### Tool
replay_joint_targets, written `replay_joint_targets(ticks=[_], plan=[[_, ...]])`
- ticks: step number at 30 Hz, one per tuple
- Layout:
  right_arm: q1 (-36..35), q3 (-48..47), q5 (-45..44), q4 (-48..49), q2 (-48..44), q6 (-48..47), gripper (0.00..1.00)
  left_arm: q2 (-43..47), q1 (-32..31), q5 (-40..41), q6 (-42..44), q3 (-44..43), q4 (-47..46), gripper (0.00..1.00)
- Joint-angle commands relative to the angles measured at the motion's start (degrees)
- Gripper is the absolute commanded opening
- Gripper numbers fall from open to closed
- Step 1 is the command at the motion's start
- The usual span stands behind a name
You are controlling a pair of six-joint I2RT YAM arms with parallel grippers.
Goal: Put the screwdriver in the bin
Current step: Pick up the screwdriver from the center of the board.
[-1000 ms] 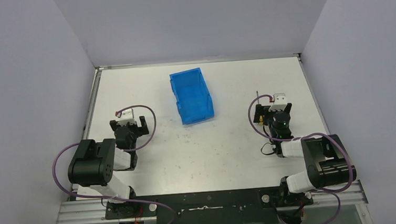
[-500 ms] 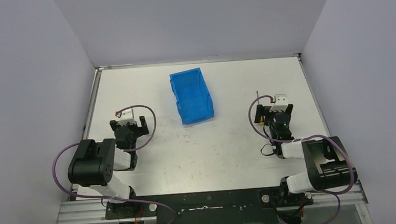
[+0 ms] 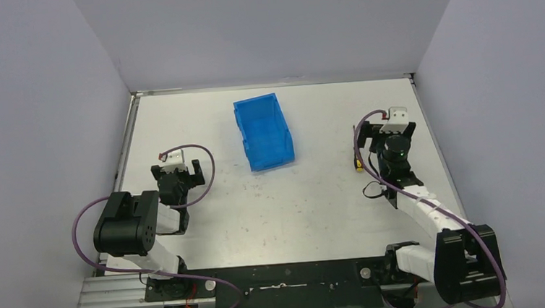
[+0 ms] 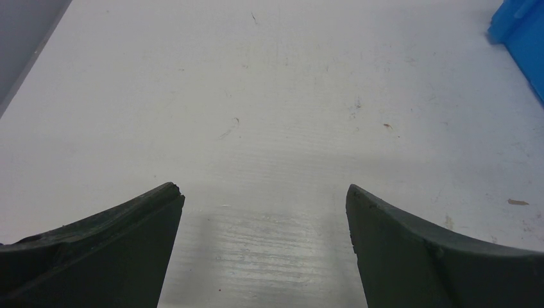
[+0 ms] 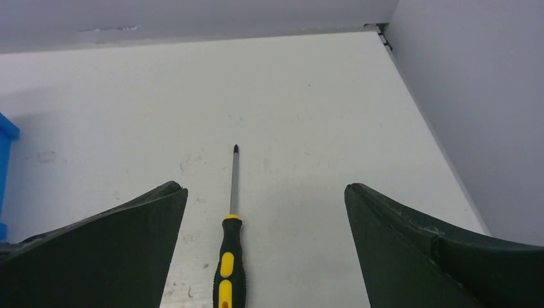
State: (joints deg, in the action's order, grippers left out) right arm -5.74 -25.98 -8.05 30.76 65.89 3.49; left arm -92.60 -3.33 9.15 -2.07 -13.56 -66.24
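Count: 1 screwdriver [image 5: 230, 228], 1 bin [image 3: 263, 133], 2 arms, 2 claws with 2 fingers each.

Screwdriver: flat on the bench [image 3: 317, 209], right side, out of the bin. Yellow-and-black handle points toward the arm bases, thin dark shaft points toward the back wall, tip up-frame in the right wrist view. From overhead the handle and part of the shaft show, just left of the right arm's wrist and beside its purple cable [image 3: 359, 144].

Right claw [image 5: 264, 189]: jaws wide apart, gripping nothing. In its own camera the screwdriver sits in the gap between the two fingers, nearer the left finger and touching neither. Can't tell the claw's height above the bench.

Left claw [image 4: 263, 192]: jaws also wide apart, nothing between them but scuffed white bench. It sits low on the left side, arm folded back. A blue corner of the bin shows at the top right of its camera.

Bin: blue, upright, open top, toward the back middle of the bench and turned slightly off square. Lower sloped end faces the arms. It stands between the two arms, nearer the left claw's side and well apart from the screwdriver. Its blue edge just shows at the far left of the right wrist view.

Cables: 1 purple loop per arm, 2 total.
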Motion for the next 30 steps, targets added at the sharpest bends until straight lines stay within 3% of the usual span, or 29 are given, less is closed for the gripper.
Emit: replay_joint_targets(ticks=[1,8,13,21,30], plan=[[-0.56,-7.07,-0.32,-9.66,-4.11,-0.58,1.0,0.31,-0.09,-0.18,0.39,-1.03,-3.09,0.97],[-0.61,-19.63,-3.18,-23.43,-6.25,3.27,1.0,0.24,-0.09,-0.18,0.39,-1.03,-3.05,0.97],[-0.62,-32.91,-2.31,-37.45,-2.71,3.11,1.0,0.29,-0.09,-0.18,0.38,-1.03,-3.03,0.97],[-0.59,-50.8,0.97,-52.13,3.03,3.99,1.0,0.31,-0.09,-0.18,0.33,-1.03,-3.02,0.97],[0.45,-61.75,2.34,-61.37,9.06,6.73,1.0,0.3,-0.09,-0.18,0.35,-1.02,-3.05,0.97]])
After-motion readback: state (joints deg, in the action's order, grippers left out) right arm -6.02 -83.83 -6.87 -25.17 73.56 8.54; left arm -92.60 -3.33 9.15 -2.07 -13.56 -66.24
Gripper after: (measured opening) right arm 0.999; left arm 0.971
